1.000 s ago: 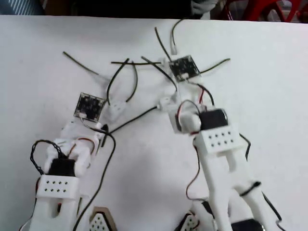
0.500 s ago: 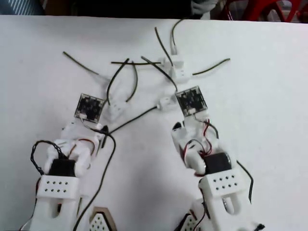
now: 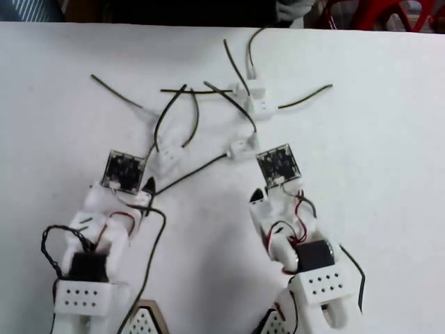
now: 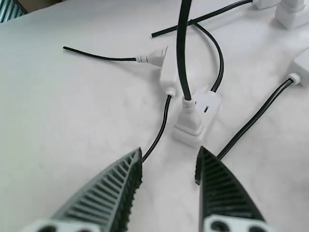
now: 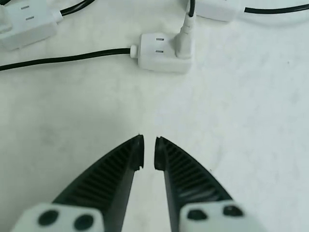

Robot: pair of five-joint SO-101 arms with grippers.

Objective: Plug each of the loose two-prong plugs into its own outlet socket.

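My left gripper is open over bare table, its ribbed fingers apart. Just ahead of it a white outlet socket holds a plug with a black cord. Farther off another two-prong plug lies against a second white outlet; whether it is seated I cannot tell. My right gripper is shut with nothing in it, a short way back from an outlet socket with a plug standing in it. From above, this outlet lies just beyond the right gripper.
Two more white outlets lie at the far middle of the table, among several thin black cords. Another outlet with two slots sits off to one side. A thick black cable runs between the arms.
The right arm has drawn back from the far outlets toward the near edge. The left arm has also slid back a little.
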